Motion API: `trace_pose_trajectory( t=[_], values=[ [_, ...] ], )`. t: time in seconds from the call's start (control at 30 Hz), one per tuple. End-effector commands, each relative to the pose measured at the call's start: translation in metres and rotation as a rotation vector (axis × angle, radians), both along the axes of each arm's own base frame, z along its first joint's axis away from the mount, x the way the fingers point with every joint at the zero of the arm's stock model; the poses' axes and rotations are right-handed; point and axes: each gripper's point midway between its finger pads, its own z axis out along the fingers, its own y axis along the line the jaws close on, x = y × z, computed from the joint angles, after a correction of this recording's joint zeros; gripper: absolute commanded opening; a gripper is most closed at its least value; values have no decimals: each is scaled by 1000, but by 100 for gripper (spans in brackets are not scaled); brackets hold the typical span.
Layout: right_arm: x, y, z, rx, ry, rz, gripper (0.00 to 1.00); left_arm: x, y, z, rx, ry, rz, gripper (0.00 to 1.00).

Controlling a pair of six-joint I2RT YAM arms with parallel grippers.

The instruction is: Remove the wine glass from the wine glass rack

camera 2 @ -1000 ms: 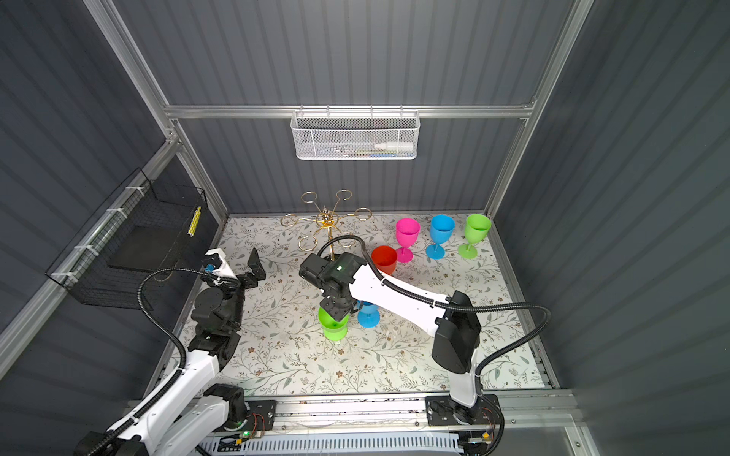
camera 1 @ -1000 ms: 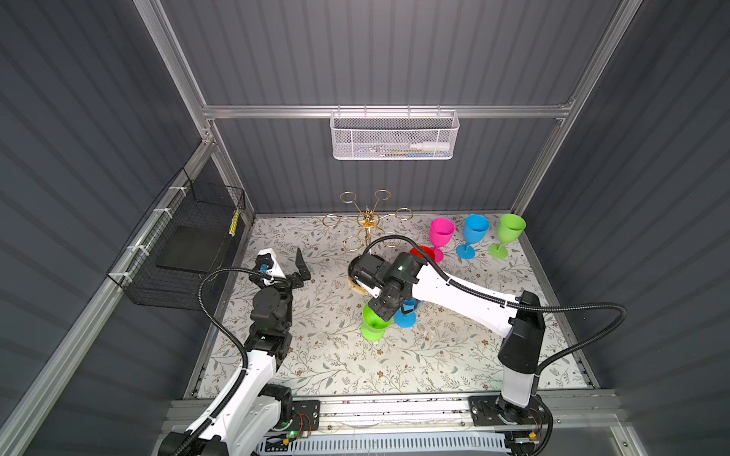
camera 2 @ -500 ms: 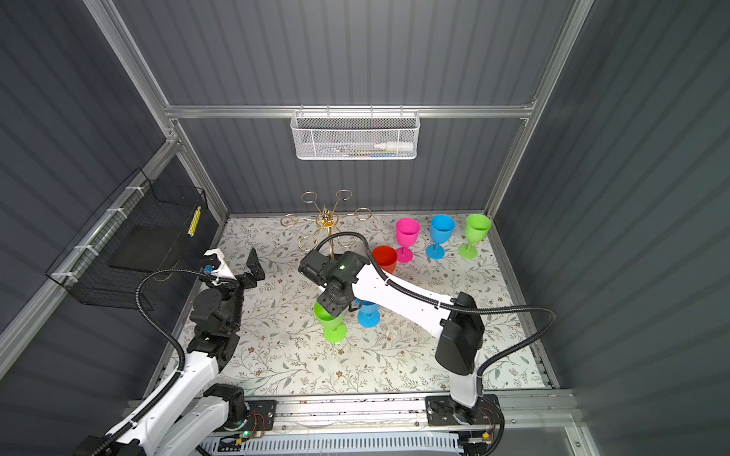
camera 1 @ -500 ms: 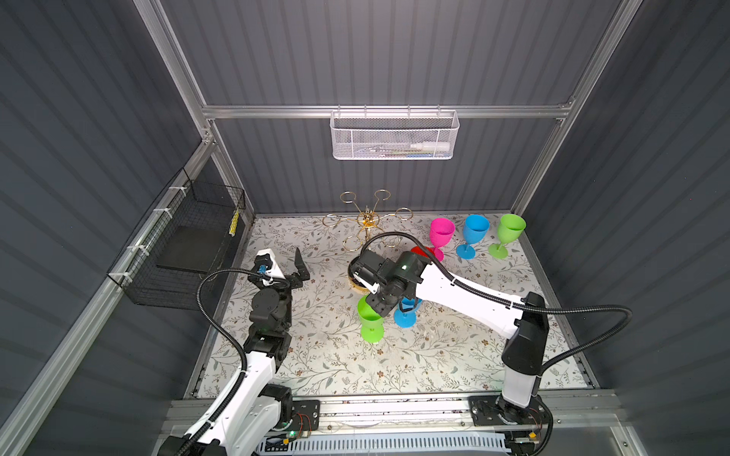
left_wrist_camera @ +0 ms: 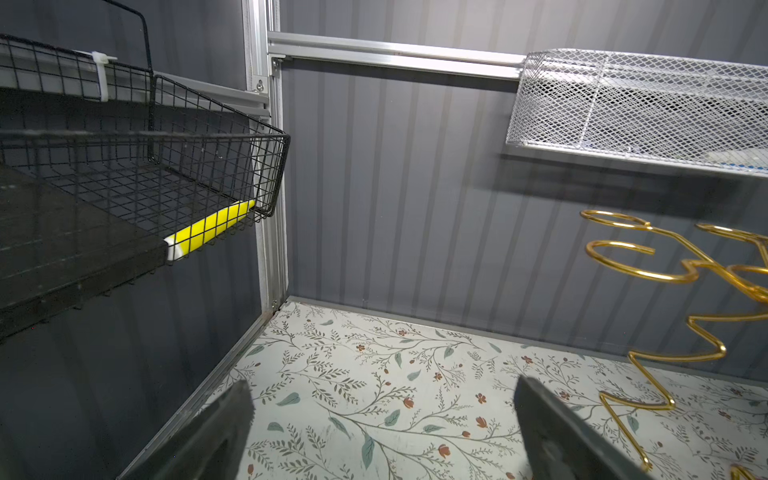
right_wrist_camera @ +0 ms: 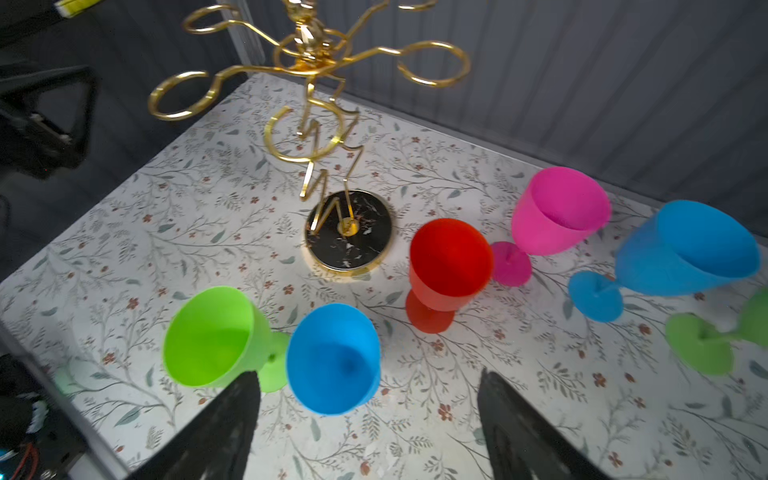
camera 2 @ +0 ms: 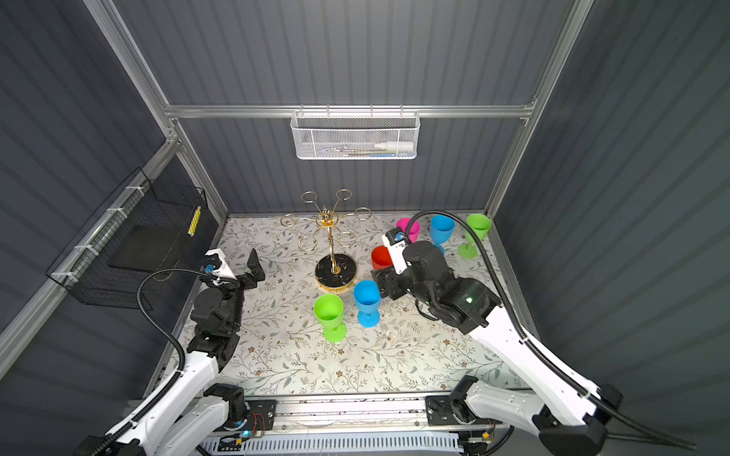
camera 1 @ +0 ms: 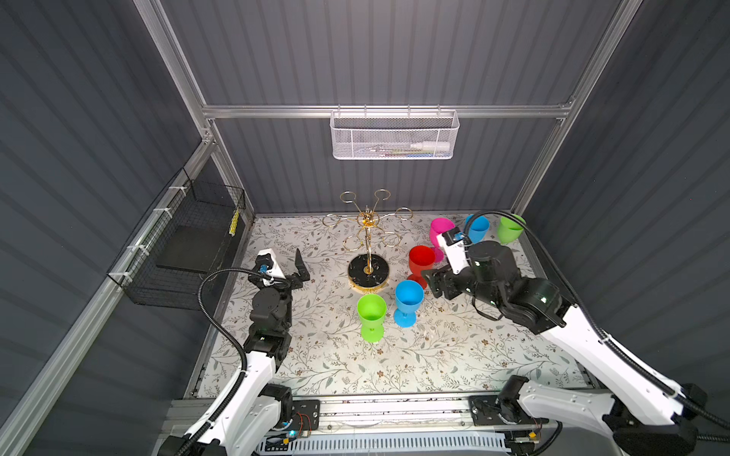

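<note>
The gold wire wine glass rack [camera 1: 368,272] [camera 2: 335,270] [right_wrist_camera: 348,237] stands at the middle back, and none of its loops holds a glass. A green wine glass [camera 1: 371,312] [camera 2: 328,310] [right_wrist_camera: 208,336] stands upright on the mat in front of the rack's base, next to a blue one [camera 1: 409,296] [right_wrist_camera: 332,357]. My right gripper [camera 1: 432,282] [camera 2: 385,282] [right_wrist_camera: 369,376] is open and holds nothing, just right of the blue glass. My left gripper [camera 1: 290,272] [left_wrist_camera: 382,386] hovers open and holding nothing at the left, pointing at the back corner.
A red glass [camera 1: 422,258] stands right of the rack's base. Pink [camera 1: 441,229], blue [camera 1: 478,229] and green [camera 1: 510,228] glasses line the back right. A black wire basket [camera 1: 189,237] hangs on the left wall, a white mesh basket [camera 1: 395,136] on the back wall.
My right gripper has opened and let go of the green glass, which now stands on the mat. The gripper has drawn back to the right. The left arm has not moved.
</note>
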Motion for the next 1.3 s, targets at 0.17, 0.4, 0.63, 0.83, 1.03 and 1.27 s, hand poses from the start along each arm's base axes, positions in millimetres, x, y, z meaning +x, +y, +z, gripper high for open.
trace_pose_trajectory(
  t=[0.17,0.4,0.63,0.83,1.03,1.27],
  values=[
    [48,-76,-41,24,-143,-262,91,0,5,-61,39,120,26,100],
    [79,-151,-98,65,-195,-528,96,2,10,-106,86,195,56,100],
    [89,-204,-142,45,-256,-682,99,10,5,-158,142,308,28,100],
    [94,-220,-160,31,-378,-675,99,29,-3,-164,182,272,-2,100],
    [99,-213,-181,54,-396,-612,99,41,-2,-181,204,291,-5,100],
    [102,-215,-182,35,-388,-636,99,48,1,-195,207,320,19,100]
  ],
)
